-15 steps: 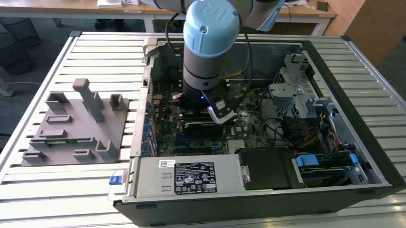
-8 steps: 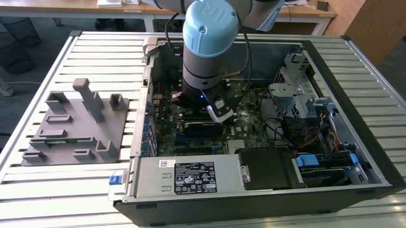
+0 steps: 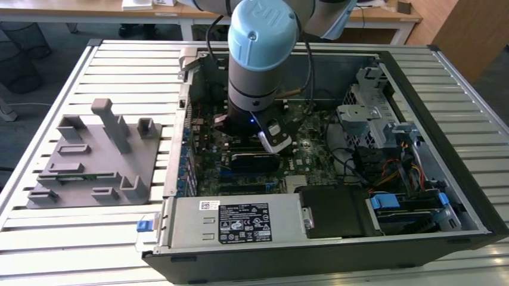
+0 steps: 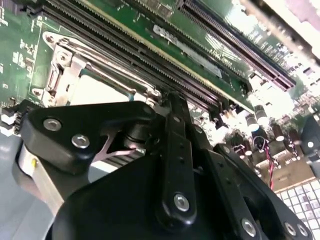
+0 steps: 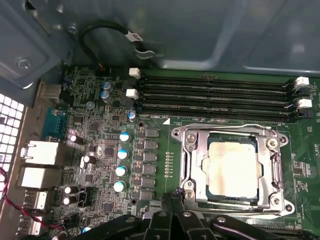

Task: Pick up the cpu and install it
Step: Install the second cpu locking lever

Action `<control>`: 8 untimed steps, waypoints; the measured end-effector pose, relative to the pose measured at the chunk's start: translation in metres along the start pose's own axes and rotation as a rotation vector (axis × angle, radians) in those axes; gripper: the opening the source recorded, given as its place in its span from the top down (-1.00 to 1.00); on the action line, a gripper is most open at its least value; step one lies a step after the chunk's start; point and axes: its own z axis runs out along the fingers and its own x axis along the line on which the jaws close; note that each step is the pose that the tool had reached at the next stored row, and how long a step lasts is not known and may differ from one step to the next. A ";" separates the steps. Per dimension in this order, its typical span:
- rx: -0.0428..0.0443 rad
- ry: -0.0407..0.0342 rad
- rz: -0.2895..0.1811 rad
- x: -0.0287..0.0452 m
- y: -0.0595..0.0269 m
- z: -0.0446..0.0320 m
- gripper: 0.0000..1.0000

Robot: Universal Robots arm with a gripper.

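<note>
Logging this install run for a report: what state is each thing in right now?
cpu: seated flat in the motherboard socket, not held.
socket frame: metal bracket surrounds the cpu.
memory slots: empty on one side of the cpu, at least one stick fitted on the other.
gripper: low over the board at the socket's edge.
computer case: side panel off, inside exposed.

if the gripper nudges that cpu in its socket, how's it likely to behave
The cpu looks like a thin flat plate, so probably stiff and unlikely to roll or tip. Its smooth metal top may be slippery to pinch. It lies inside the metal socket frame, which would likely stop it sliding sideways; the fit looks close, so a hard push seems risky.
</note>
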 end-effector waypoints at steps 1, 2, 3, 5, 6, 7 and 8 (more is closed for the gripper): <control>0.0014 -0.0001 0.000 0.0001 0.0002 -0.0007 0.79; 0.0024 -0.0002 0.000 0.0002 0.0005 -0.0018 0.79; 0.0031 -0.0003 0.000 0.0002 0.0010 -0.0030 0.79; 0.0049 0.0001 0.000 0.0005 0.0018 -0.0066 0.79; 0.0050 0.0001 0.000 0.0005 0.0022 -0.0080 0.79; 0.0050 0.0001 0.000 0.0005 0.0025 -0.0090 0.79; 0.0050 0.0000 0.000 0.0006 0.0027 -0.0094 0.79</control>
